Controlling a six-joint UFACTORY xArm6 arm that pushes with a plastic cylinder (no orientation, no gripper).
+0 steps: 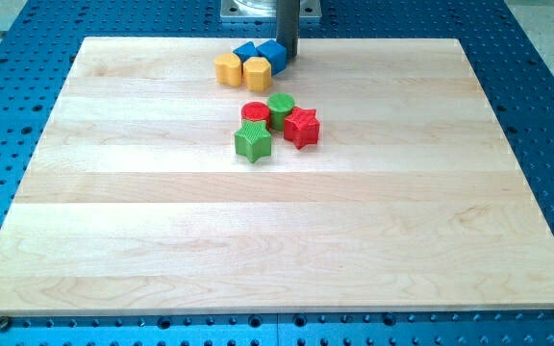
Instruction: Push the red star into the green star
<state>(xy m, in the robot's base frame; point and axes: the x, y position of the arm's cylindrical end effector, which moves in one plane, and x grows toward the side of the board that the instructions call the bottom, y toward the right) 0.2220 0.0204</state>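
Nearest: green star [253,141], closest block to the view's bottom, sitting at the 7 o'clock corner of the middle cluster.
Red star [301,127]: at about 2 o'clock from the green star, near it; I see a thin strip of board between the two, so I judge them not yet touching.
Green cylinder [281,109]: at 12 o'clock of the cluster, just beside the red star's upper left edge; contact I cannot confirm.
Red cylinder [256,114]: straight at 12 o'clock from the green star, pressed close against the green cylinder.
Yellow pair: yellow heart [228,69] and yellow hexagon [257,73] side by side, up at 11 o'clock from the cluster.
Blue blocks [261,52]: two, shapes unclear, behind the yellows, right against my rod.
My tip [287,61]: at the board's far edge, touching or nearly touching the right blue block, well apart from the red star and roughly at 12 o'clock from it.
Pincer: none on this rig, only the bare rod, so no open or closed state to report.
Board [277,250]: pale wood, on a blue perforated table.
Progress: the stars are close, but I judge the push itself not begun.
Left to do: I would bring the tip round to the red star's 2 o'clock side, then push toward 8 o'clock until the stars meet.
Risk: the green cylinder may get dragged along.
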